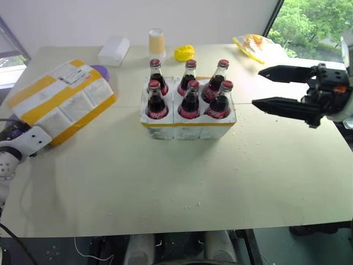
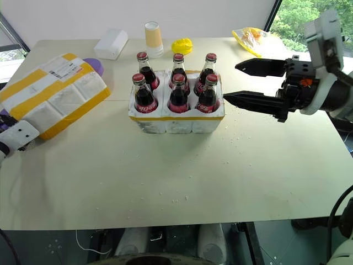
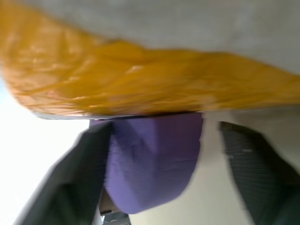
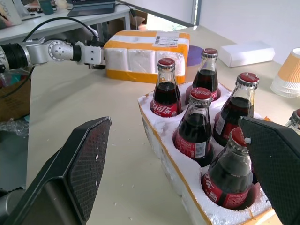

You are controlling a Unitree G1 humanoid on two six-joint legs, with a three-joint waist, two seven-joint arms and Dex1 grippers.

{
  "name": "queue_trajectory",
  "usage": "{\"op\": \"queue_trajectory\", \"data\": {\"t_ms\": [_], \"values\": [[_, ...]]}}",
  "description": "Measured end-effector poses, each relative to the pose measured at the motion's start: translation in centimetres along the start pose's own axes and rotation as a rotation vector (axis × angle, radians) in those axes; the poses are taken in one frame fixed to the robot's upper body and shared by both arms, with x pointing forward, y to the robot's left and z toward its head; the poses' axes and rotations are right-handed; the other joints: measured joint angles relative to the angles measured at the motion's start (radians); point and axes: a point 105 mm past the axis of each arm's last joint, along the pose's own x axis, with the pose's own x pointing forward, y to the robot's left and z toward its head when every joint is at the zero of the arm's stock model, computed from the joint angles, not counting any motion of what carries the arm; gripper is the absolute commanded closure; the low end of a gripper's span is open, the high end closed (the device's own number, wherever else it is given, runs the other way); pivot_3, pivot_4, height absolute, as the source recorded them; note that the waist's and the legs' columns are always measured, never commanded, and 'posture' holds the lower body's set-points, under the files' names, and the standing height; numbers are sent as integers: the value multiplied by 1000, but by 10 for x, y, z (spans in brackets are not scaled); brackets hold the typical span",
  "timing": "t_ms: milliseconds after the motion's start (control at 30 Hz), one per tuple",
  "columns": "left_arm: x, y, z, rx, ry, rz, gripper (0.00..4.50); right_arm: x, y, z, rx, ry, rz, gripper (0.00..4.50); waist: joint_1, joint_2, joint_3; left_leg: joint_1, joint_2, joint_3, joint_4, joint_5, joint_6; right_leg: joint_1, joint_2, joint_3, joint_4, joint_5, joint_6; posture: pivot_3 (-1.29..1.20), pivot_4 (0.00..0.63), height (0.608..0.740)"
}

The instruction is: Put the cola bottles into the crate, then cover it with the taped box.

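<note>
Six cola bottles (image 1: 189, 94) stand in the crate (image 1: 187, 126), the right gripper (image 1: 263, 86) spread wide beside it, the left gripper's (image 3: 164, 164) fingers apart at the taped box (image 1: 58, 99).

Six cola bottles (image 4: 205, 133) carry red labels with white script lettering, too small and curved to read for certain. The taped box (image 1: 59, 101) bears a white shipping label (image 1: 72, 73) with dark print and a barcode-like block, none of it legible.
</note>
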Motion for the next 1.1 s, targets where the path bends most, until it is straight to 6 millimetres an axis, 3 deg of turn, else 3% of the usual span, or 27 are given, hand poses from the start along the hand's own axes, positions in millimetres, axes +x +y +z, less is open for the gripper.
{"op": "queue_trajectory", "data": {"t_ms": [67, 133, 333, 500, 700, 833, 933, 1100], "values": [[1, 3, 1, -1, -3, 15, 3478, 0, 0, -1, 3, 1, 0, 0, 0, 0, 0, 0, 0, 0, 0, 0, 0, 0, 0, 0, 0, 0, 0, 0, 150, 740], [3, 10, 3, -3, -8, 38, 4075, 0, 0, -2, 6, 3, 0, 0, 1, 0, 0, 0, 0, 0, 0, 0, 0, 0, 0, 0, 0, 0, 0, 0, 150, 740], [4, 19, 7, 8, -18, 62, 4118, -4, 1, -8, 35, 36, 10, 0, 2, 0, 0, 0, 0, 0, 1, 0, 0, 0, 0, 0, 1, 0, 0, 0, 150, 740], [7, 56, 27, 25, -79, 127, 4118, -6, 4, -9, 54, 52, 32, 0, 2, -2, -1, 0, 0, 0, 1, 0, 0, 0, 0, 0, 1, 0, 0, 0, 150, 740], [4, 133, 90, 18, -255, 265, 4118, -8, 3, -18, 59, 71, 21, 0, 3, -3, -1, -1, -2, 1, 2, 0, 0, 2, 1, -1, 1, 0, 0, 0, 150, 740], [-4, 158, 154, 12, -448, 273, 4118, -9, 1, -25, 67, 83, -1, 0, 5, -3, -1, 0, -3, 1, 3, 0, 0, 4, 2, -1, 1, 0, 0, 0, 150, 740], [-12, 151, 203, -2, -607, 194, 4118, -11, 0, -29, 75, 92, -21, 0, 3, -3, -1, 0, -3, 1, 6, 0, 1, 5, 2, -1, 2, 0, 1, 0, 150, 740], [-37, 114, 283, 61, -874, 20, 4118, -11, 0, -30, 66, 82, -42, 0, 2, -4, -1, -1, -2, -1, 11, 0, 2, 7, 3, -1, 2, 0, 1, 0, 150, 740]]}}
